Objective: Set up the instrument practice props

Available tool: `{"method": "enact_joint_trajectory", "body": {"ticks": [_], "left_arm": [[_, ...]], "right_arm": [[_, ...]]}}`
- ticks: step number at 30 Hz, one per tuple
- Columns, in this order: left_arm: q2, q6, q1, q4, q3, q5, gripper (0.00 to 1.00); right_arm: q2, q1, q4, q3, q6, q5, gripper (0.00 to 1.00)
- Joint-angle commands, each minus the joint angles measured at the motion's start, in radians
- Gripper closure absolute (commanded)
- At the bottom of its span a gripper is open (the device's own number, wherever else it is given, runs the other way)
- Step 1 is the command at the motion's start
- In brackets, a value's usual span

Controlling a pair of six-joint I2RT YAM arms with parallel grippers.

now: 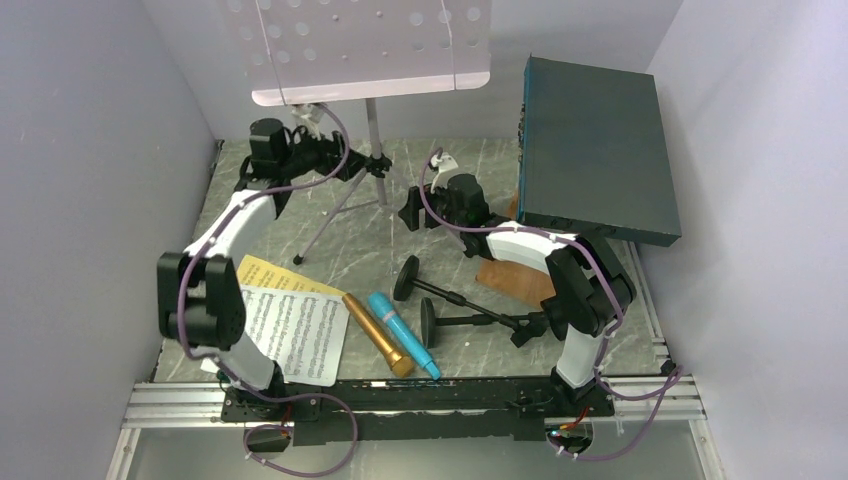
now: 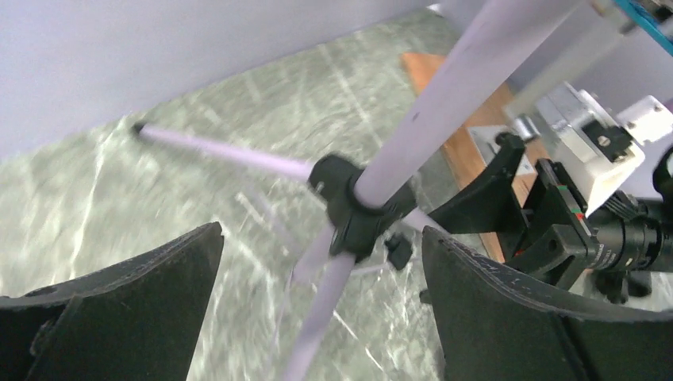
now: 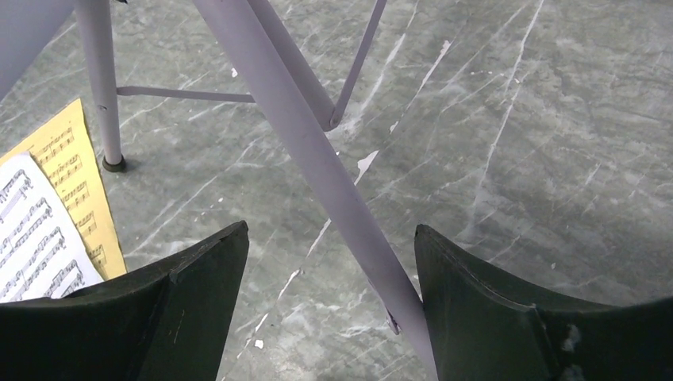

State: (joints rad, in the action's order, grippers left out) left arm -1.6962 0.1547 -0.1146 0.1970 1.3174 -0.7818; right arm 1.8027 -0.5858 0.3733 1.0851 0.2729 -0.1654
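Near edge, left of centre: the white sheet-music page [image 1: 295,335] lies flat on top of the yellow page [image 1: 268,271]. Neither is up on the desk yet. Just right of them the gold microphone [image 1: 378,335] and blue microphone [image 1: 403,335] lie side by side, touching or nearly so, the gold one's head pointing toward the near edge, the blue one's away from it. Probably parked within easy reach for later.

Right of the mics, two black mic holders lie tipped on their sides, the farther one [image 1: 407,278] and the nearer one [image 1: 428,322], round bases to the left and stems running toward the right arm. They need standing up before a mic can go in. The brown board [image 1: 515,280] lies flat just beyond them, partly under the right arm.

Mid-table, the right gripper [image 3: 329,270] is spread wide, low over the table [image 1: 460,180], with a tripod leg [image 3: 317,159] slanting through the gap. I see no pinch. It looks set to brace or nudge that leg.

Farther back, the left gripper [image 2: 321,262] is also spread, fingers either side of the black tripod hub [image 2: 357,210], which sits just ahead of the gap and is not clamped. My guess is that both arms are working at the legs to steady or shift the stand.

Far edge: the music desk [image 1: 370,45] is upright on its pole [image 1: 373,125], tilted, with nothing on its ledge. The teal box [image 1: 595,145] leans in the far right corner.
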Motion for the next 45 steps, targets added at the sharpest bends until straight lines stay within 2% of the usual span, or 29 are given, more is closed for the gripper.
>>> {"method": "enact_joint_trajectory", "body": {"ticks": [1,4,6,9,12,14,19,21,23,25,28,31,37,43,45], "left_arm": [[0.226,0.198,0.010,-0.111,-0.143,0.395,0.01],[0.384,0.273,0.010,-0.177,-0.289,0.449,0.01],[0.487,0.273,0.010,-0.287,-0.339,0.474,0.00],[0.623,0.293,0.010,-0.539,-0.383,0.642,0.01],[0.743,0.394,0.010,-0.768,-0.439,0.814,0.00],[0.813,0.455,0.010,-0.872,-0.482,0.832,0.01],[0.975,0.690,0.010,-0.962,-0.578,0.811,0.00],[0.993,0.832,0.010,-1.036,-0.591,0.868,0.01],[0.985,0.905,0.011,-1.103,-0.593,0.907,0.01],[0.961,0.935,0.012,-1.136,-0.598,0.928,0.01],[0.905,0.992,0.013,-1.195,-0.596,0.978,0.00],[0.864,1.034,0.019,-1.223,-0.603,1.026,0.01],[0.803,1.056,0.094,-1.132,-0.676,0.943,0.01],[0.787,1.037,0.253,-1.088,-0.719,0.893,0.01],[0.775,1.051,0.290,-1.072,-0.741,0.870,0.04]], "right_arm": [[-0.040,0.010,-0.049,-0.015,0.031,-0.030,0.20],[-0.065,0.012,-0.065,-0.012,0.029,-0.017,0.18],[-0.090,0.012,-0.061,-0.024,0.027,-0.004,0.15],[-0.130,0.014,-0.095,-0.021,0.004,0.034,0.10],[-0.181,0.014,-0.126,-0.019,-0.017,0.074,0.04],[-0.220,0.014,-0.146,-0.020,-0.023,0.104,0.01],[-0.315,-0.010,-0.200,-0.006,-0.024,0.136,0.00],[-0.336,-0.062,-0.228,0.012,-0.034,0.135,0.00],[-0.337,-0.152,-0.256,0.033,-0.054,0.135,0.00],[-0.308,-0.263,-0.291,0.057,-0.055,0.122,0.02],[-0.259,-0.347,-0.270,0.058,0.015,0.047,0.05],[-0.199,-0.383,-0.232,0.056,0.080,-0.072,0.14],[0.011,-0.407,-0.211,0.168,0.168,-0.306,0.16],[0.180,-0.407,-0.331,0.352,0.098,-0.372,0.31],[0.238,-0.407,-0.368,0.422,0.089,-0.387,0.36]]}}
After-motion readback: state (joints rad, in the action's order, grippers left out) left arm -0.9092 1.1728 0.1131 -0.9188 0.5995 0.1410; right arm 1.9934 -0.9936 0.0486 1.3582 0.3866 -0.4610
